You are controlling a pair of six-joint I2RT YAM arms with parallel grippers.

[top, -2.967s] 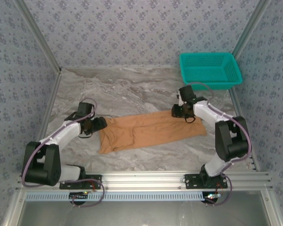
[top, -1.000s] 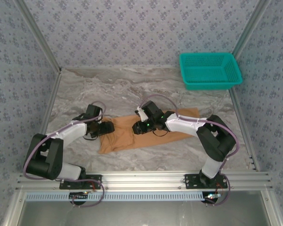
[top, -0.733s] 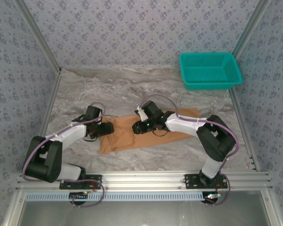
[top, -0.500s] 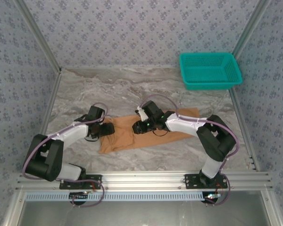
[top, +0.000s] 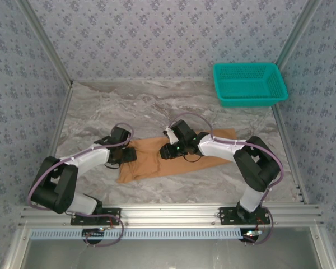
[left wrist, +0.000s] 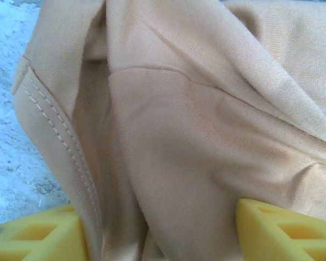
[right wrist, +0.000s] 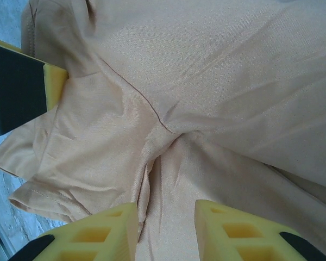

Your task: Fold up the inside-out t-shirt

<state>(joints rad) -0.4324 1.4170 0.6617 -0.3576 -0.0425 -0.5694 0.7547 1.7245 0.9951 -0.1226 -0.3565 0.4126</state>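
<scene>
The inside-out t-shirt (top: 145,166) is orange-tan cloth lying across the middle of the table, its right part still stretched out to the right. My right gripper (top: 166,151) sits low over the shirt's middle. In the right wrist view the gripper (right wrist: 165,231) is part open over a gathered ridge of the shirt (right wrist: 217,76), with creases running into the gap. My left gripper (top: 129,157) rests on the shirt's left end. In the left wrist view that gripper (left wrist: 163,234) is open, its yellow fingers (left wrist: 285,228) wide apart, with a stitched hem and loose folds of cloth (left wrist: 195,130) between them.
A teal mesh basket (top: 249,83) stands at the back right corner. Patterned walls close in the marble table (top: 129,106) on three sides. An aluminium rail (top: 173,213) runs along the near edge. One of the left gripper's fingers (right wrist: 53,86) shows at the left of the right wrist view.
The right gripper moved leftward over the shirt's middle, then held almost still. The left gripper slid right onto the shirt's left end, its jaws narrowing.
</scene>
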